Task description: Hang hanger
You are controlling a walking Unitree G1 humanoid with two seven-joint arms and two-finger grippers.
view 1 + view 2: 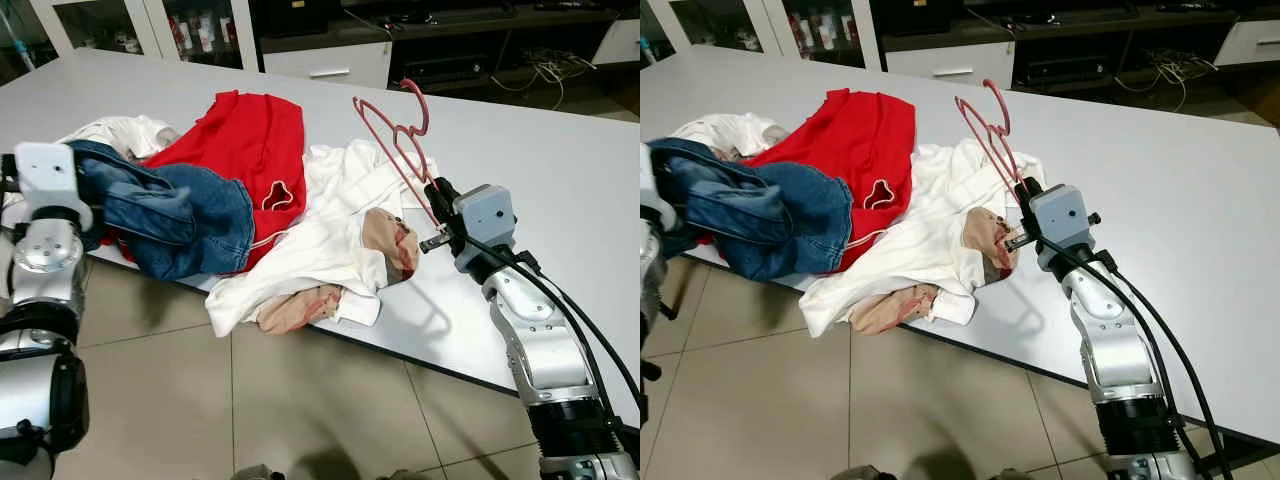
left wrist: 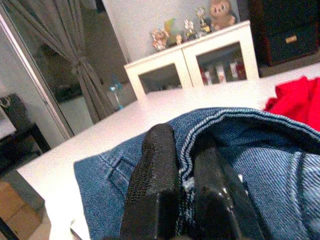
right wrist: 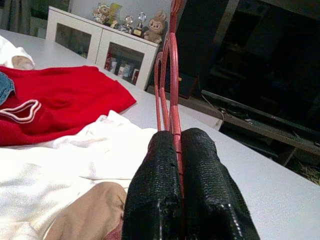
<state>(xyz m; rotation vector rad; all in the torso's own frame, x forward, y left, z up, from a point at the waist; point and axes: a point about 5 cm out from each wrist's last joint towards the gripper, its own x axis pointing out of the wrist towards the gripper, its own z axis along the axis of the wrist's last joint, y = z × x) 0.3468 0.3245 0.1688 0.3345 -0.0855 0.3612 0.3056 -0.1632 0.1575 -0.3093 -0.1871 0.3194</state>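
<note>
Right wrist view: right gripper (image 3: 180, 150) clamped on red hanger (image 1: 395, 130), lifted over white garment (image 1: 320, 230); left gripper (image 2: 187, 170) pinching jeans (image 1: 170, 215); next, probably dress or hang it.

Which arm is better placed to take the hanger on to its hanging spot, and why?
The right. The right gripper already has its jaws shut on the red hanger, lifted above the white garment. The left gripper is clamped on the jeans.
</note>
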